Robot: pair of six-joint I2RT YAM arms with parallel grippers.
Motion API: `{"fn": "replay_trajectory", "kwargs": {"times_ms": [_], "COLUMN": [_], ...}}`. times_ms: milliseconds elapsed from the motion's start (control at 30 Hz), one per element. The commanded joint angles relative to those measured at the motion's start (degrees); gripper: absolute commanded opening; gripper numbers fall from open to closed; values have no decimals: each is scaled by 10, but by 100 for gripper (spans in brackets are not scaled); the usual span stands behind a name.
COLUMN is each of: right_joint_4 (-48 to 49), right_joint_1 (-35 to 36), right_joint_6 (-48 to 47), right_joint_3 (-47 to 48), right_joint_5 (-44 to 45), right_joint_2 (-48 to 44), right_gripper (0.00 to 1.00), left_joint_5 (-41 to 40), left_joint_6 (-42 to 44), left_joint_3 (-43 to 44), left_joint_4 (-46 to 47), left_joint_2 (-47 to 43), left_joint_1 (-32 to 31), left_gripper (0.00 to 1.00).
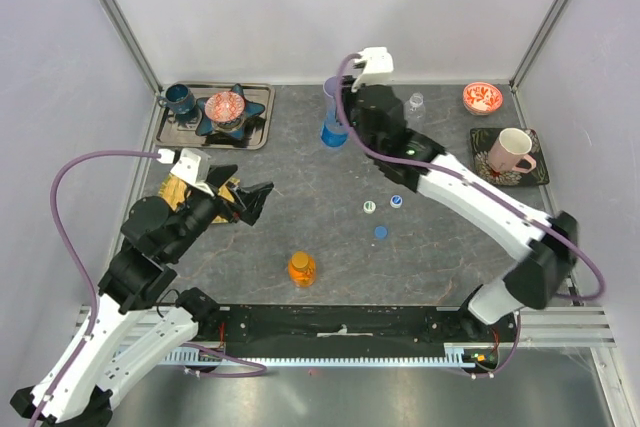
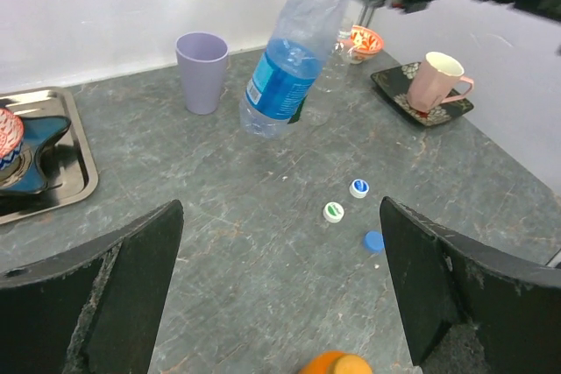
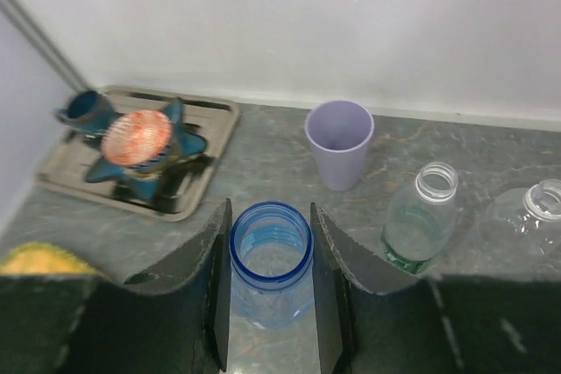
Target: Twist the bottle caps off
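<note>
My right gripper (image 3: 270, 212) is shut on the open neck of the blue-label bottle (image 3: 270, 256). It holds the bottle tilted at the back middle of the table (image 1: 333, 132), in front of the purple cup; the left wrist view shows the bottle (image 2: 282, 85) too. Three loose caps lie mid-table: white with green (image 1: 369, 207), white with blue (image 1: 396, 201) and plain blue (image 1: 381, 232). The short orange bottle (image 1: 302, 269) stands near the front with its orange cap on. The green-label bottle (image 3: 419, 216) and the plain clear bottle (image 3: 530, 216) stand uncapped. My left gripper (image 1: 255, 199) is open and empty, left of the caps.
A purple cup (image 3: 339, 142) stands just behind the held bottle. A metal tray (image 1: 255, 127) with a star dish, a bowl and a dark mug is at back left. A pink mug (image 1: 512, 150) on a dark saucer and a red bowl (image 1: 482, 97) are at back right. A yellow thing (image 1: 180, 190) lies under my left arm.
</note>
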Motion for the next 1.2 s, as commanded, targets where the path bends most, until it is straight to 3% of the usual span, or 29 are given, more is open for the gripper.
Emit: {"fn": "replay_trajectory", "kwargs": {"times_ms": [0,367,1100,1167], "right_joint_4": [102,102,45,37], "right_joint_1": [-4,-34,-56,-56], "right_joint_6": [-56,-34,-14,-12], "right_joint_3": [14,81,103,107], "right_joint_5": [94,86,55,55], "right_joint_2": [90,230,288,287], "right_gripper": [0,0,0,11], "left_joint_5": [-22,-15,-8,-8], "left_joint_6": [28,43,40,40], "left_joint_3": [-12,-21,-30,-30], "left_joint_4": [-32,-58,-53,-52], "left_joint_2": [-4,-29,-14,-12], "left_joint_1": [0,-1,0,0], "left_gripper": [98,98,98,98]}}
